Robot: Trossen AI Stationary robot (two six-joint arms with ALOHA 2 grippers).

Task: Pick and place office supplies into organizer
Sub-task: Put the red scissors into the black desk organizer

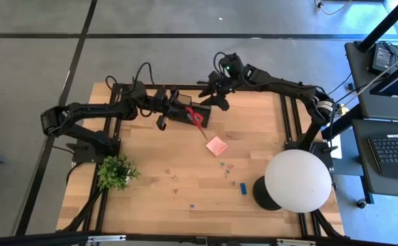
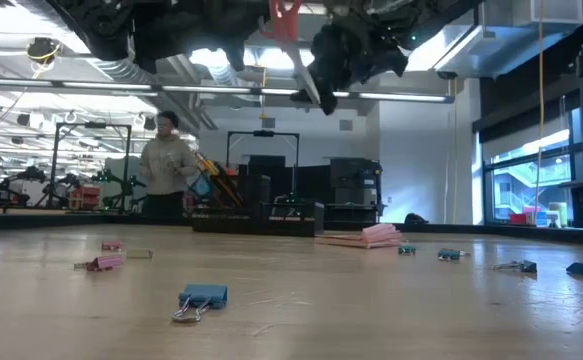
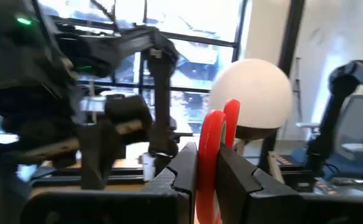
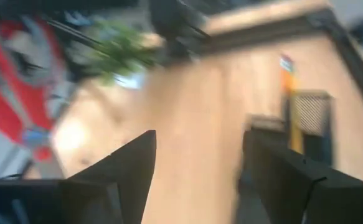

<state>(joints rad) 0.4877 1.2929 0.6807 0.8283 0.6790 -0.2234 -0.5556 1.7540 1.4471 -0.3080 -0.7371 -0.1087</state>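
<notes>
Red scissors clamped in left hand.

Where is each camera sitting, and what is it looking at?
High view: above the table, looking straight down; both arms show.
Low view: at table-top height, looking across at clips and a person; arms overhead.
Left wrist view: on the left arm; left gripper shut on the red scissors.
Right wrist view: on the right arm; right gripper open, empty.
Shared: scissors show in all four views.
</notes>
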